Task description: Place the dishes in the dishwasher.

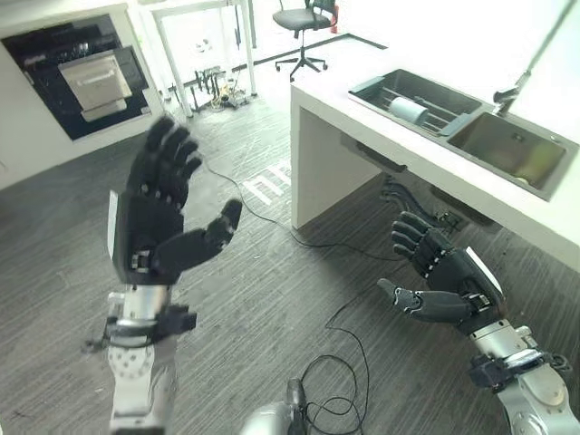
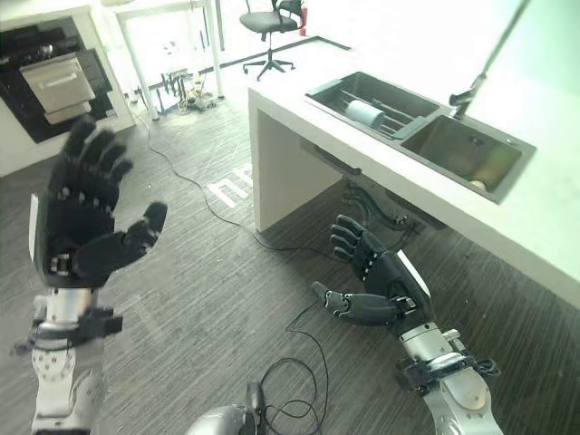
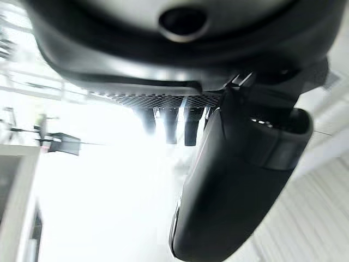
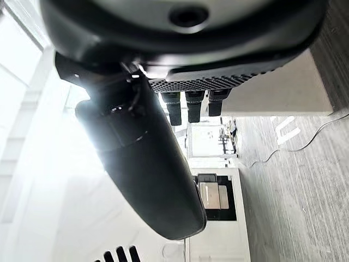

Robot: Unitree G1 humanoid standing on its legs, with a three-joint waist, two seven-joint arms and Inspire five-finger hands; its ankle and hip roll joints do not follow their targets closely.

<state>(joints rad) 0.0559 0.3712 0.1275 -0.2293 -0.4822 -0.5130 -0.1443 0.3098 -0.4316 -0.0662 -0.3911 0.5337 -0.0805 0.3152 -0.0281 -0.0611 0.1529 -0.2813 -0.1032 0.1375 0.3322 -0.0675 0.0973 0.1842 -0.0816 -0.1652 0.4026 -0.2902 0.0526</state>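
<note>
The sink basin [image 1: 513,149] at the far end of the white tabletop [image 1: 362,104] is wholly in view, but its inside is hard to read. A white dish [image 1: 409,111] lies in the rack compartment, well beyond the right robot hand [image 1: 441,272]. This hand is empty with fingers relaxed. The left robot hand [image 1: 156,213] is raised, spread open, far from the dish

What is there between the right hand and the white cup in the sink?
In the left eye view, the white counter's edge and sink rim lie between the right hand and the white cup.
</note>
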